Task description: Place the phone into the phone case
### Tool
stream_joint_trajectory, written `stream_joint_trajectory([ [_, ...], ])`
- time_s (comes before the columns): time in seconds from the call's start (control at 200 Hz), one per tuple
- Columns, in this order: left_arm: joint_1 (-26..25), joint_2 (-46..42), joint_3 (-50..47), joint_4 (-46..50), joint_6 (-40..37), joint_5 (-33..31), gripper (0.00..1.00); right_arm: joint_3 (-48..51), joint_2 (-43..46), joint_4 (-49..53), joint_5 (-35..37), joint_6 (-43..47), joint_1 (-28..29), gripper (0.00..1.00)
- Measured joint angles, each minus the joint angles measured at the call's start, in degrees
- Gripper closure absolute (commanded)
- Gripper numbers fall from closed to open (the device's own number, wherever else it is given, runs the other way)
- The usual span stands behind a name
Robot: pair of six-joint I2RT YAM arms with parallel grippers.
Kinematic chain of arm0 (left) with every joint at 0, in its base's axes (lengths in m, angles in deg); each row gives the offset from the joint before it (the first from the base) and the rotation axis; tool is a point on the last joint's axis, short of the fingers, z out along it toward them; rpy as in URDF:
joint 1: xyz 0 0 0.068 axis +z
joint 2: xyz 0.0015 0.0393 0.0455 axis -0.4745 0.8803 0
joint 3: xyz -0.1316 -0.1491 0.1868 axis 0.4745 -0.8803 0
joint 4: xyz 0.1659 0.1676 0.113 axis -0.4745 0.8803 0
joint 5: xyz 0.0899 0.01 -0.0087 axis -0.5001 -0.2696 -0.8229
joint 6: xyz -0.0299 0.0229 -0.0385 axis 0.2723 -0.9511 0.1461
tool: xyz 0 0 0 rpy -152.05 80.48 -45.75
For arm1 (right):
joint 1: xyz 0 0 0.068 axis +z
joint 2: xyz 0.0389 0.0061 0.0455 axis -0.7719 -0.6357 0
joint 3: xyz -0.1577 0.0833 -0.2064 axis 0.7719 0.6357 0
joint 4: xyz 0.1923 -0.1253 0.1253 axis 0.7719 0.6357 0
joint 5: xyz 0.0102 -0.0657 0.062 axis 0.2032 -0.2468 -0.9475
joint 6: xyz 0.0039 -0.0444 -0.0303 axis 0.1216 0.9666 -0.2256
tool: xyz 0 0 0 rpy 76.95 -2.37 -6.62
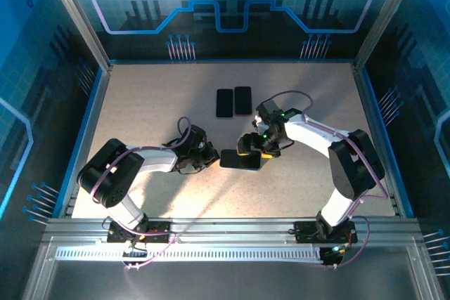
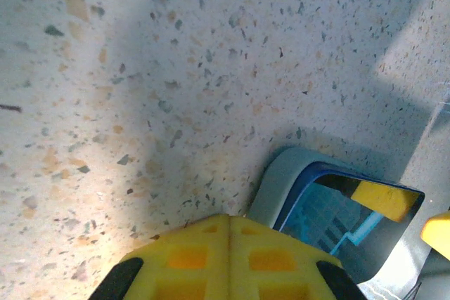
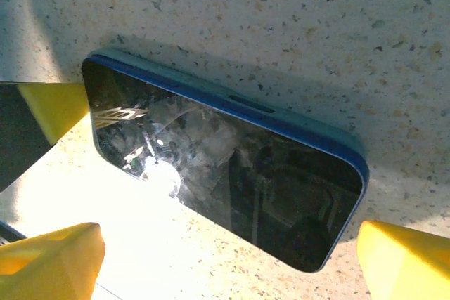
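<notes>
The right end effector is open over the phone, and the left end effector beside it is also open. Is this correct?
No. The left end effector is shut, as the left wrist view shows; the right end effector is indeed open over the phone.

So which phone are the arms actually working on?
Start at the speckled table. Near its middle, between the two arms, lies a dark-screened phone with a blue edge. Unlike the pair of dark slabs side by side farther back, it lies crosswise and alone, with the right tool open over it.
</notes>
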Motion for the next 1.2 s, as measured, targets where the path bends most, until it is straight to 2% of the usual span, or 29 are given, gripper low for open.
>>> stream_joint_trajectory([
  [0.05,0.0,0.0,0.0,0.04,-0.02,0.02,0.94,0.04,0.79,-0.02,0.15,0.09,0.0,0.15],
  [0.175,0.0,0.0,0.02,0.22,-0.04,0.0,0.94,1.95,4.17,-1.36,0.2,0.52,-0.04,0.31],
  [0.3,0.0,0.0,0.09,0.46,-0.07,0.0,0.94,4.79,6.99,-2.12,0.55,1.6,-0.17,0.58],
  [0.36,0.0,0.0,0.11,0.63,-0.07,0.0,0.94,6.47,7.85,-2.71,0.7,2.16,-0.35,0.75],
  [0.435,0.0,0.0,0.13,0.79,-0.07,0.0,0.94,8.68,8.61,-3.13,0.81,2.16,-0.92,0.89],
  [0.5,0.0,-0.09,0.46,1.55,-0.11,0.0,0.94,10.49,9.07,-3.63,0.79,2.49,-1.64,0.95],
  [0.655,-0.31,-0.96,0.61,4.11,-0.2,-0.09,0.94,13.97,9.49,-5.44,0.09,2.71,-3.3,0.99],
  [1.201,-1.62,-1.73,1.14,6.8,-0.07,-1.38,0.94,16.26,8.85,-9.14,-0.72,3.37,-4.59,0.95],
])
